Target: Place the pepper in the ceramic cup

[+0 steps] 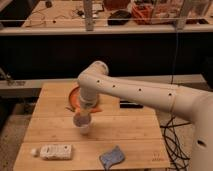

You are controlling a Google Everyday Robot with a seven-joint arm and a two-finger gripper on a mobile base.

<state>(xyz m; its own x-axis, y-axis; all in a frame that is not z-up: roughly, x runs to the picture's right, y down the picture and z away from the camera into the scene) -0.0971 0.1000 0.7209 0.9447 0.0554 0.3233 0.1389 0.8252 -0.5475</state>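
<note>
My gripper (84, 107) points down over the front-middle of the wooden table (130, 135), directly above the small white ceramic cup (84, 128). A dull orange-brown lump, the pepper (80, 120), sits at the gripper's tip, right at the cup's mouth. I cannot tell whether it is still gripped or resting in the cup. The cup stands upright, its open mouth in view.
A round orange bowl (73, 95) lies behind the arm, mostly hidden by it. A flat white rectangular item (55, 150) lies at the front left, a blue-grey cloth (113, 157) at the front middle, a dark flat object (131, 105) at the right. Cables hang off the right edge.
</note>
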